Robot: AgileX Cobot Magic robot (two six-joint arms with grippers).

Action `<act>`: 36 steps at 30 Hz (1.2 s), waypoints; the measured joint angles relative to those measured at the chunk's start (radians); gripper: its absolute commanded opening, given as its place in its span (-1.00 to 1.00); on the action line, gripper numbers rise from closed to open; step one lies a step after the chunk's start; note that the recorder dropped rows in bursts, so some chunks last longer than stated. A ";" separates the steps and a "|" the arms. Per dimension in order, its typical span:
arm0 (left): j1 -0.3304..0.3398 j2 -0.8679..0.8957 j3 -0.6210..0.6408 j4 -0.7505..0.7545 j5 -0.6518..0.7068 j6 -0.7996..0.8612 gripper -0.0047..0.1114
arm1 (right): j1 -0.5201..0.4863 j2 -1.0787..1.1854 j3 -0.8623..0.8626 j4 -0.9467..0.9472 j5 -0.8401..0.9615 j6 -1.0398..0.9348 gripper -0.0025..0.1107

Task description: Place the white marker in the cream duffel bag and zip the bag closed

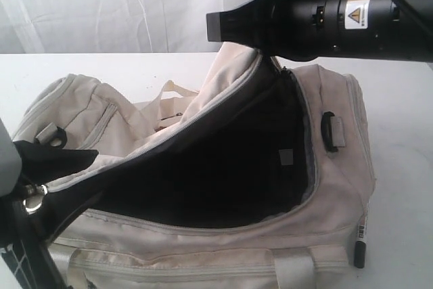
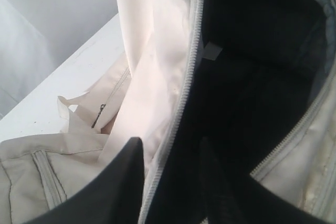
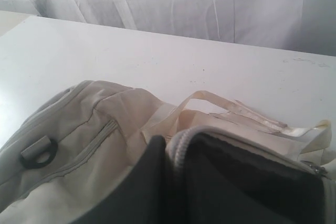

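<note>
Lying on a white table (image 1: 406,167), the cream duffel bag (image 1: 338,187) gapes open along its main zip, dark lining exposed. The right gripper (image 1: 216,26) pinches the flap's zip edge, holding it high. The left gripper (image 2: 169,145) straddles that edge near the opposite end, fingers partly open. The white marker (image 1: 360,235) lies outside, beside the bag's right-hand end.

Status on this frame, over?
Right gripper shut on cream duffel bag flap, holding it up. Left gripper partly open, astride the zip edge. White marker outside, on table by the bag's end. Opening unobstructed.
</note>
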 measured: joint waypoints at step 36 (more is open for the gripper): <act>0.000 0.148 0.000 0.095 0.043 0.049 0.00 | 0.033 0.000 0.000 0.029 -0.106 -0.052 -0.81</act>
